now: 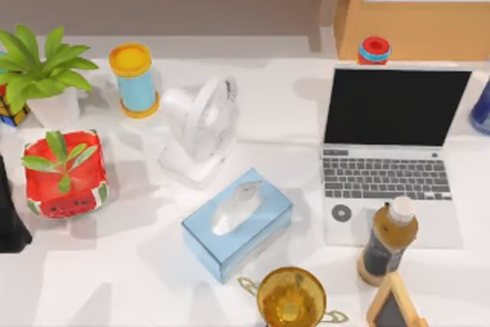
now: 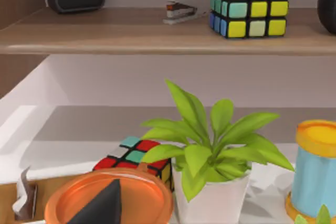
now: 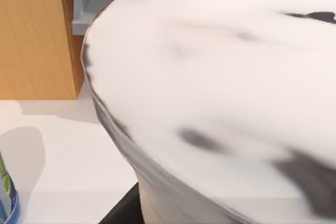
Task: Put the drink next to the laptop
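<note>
The drink point(image 1: 389, 241) is a brown bottle with a white cap and a dark label. It stands upright at the front of the silver laptop point(image 1: 383, 181), against its palm rest. The laptop is open, with a black screen, a grey keyboard and a round sticker on the palm rest. A dark part of my left arm point(image 1: 11, 212) shows at the table's left edge, beside the red watermelon-pattern pot point(image 1: 64, 174) and far from the drink. No gripper is near the bottle.
A blue tissue box point(image 1: 237, 223), a white fan point(image 1: 203, 120), a yellow-lidded blue can point(image 1: 134, 78), a potted plant point(image 1: 42, 74) and a gold cup point(image 1: 291, 296) crowd the left and middle. A small wooden-framed board point(image 1: 394, 308) stands just in front of the drink. A large white marbled round object point(image 3: 226, 93) sits close to the right wrist camera.
</note>
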